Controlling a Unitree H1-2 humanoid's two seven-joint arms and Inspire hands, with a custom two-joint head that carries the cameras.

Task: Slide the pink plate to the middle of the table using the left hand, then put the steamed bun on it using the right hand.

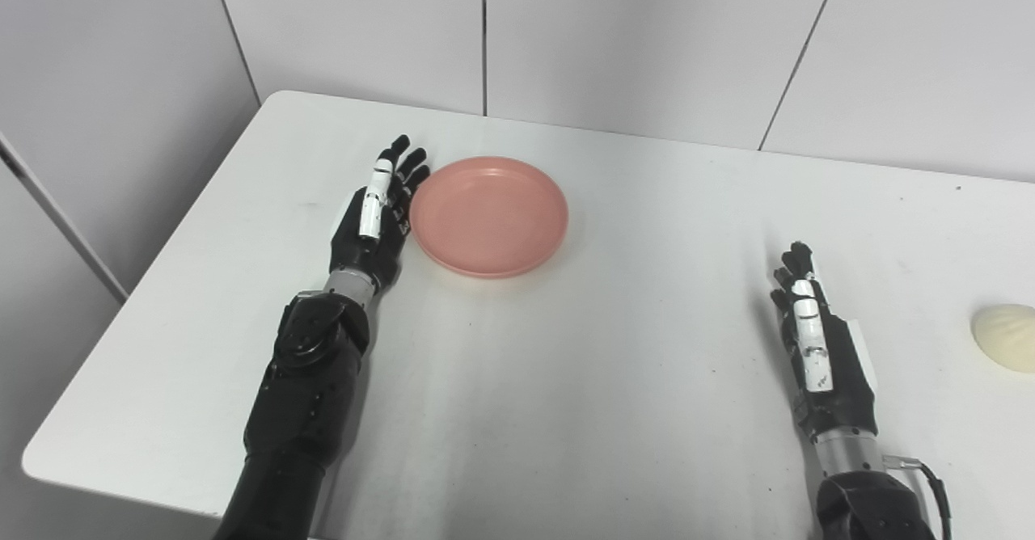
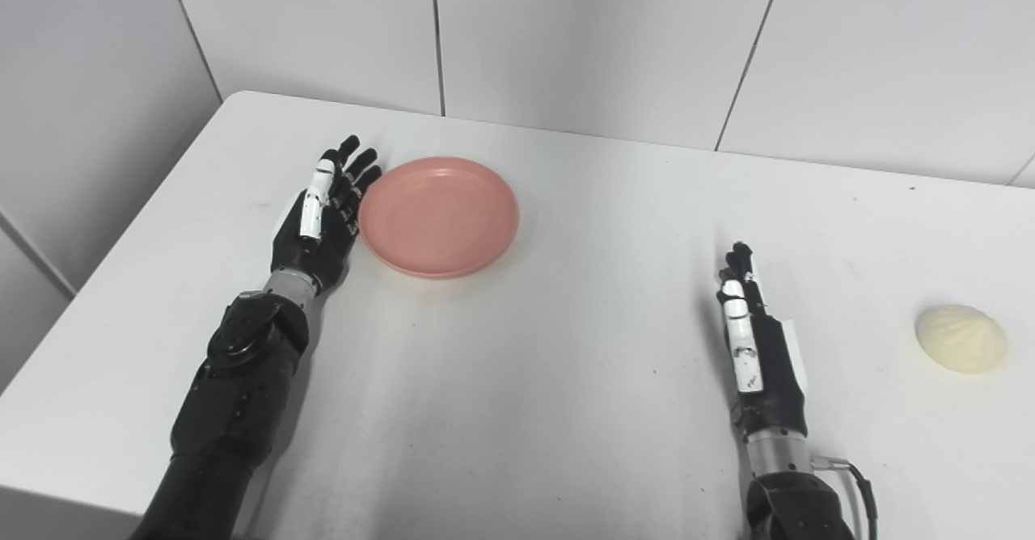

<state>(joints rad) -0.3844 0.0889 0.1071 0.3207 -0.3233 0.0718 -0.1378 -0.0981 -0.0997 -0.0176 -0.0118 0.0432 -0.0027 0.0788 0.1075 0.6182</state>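
Pressing my flat, straight-fingered left hand [image 1: 373, 225] against the pink plate [image 1: 488, 215], which sits toward the table's [image 1: 566, 411] far-left corner, readies the sideways push, while my right hand [image 2: 756, 354], fingers extended, empty, waits near the steamed bun [image 2: 961, 338] by the right edge.

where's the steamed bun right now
The steamed bun lies on the table at its far right side, apart from the open right hand, and well away from the pink plate.

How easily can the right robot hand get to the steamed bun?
Probably easily: the right robot hand is open and the steamed bun lies just to its right, with only bare table between.
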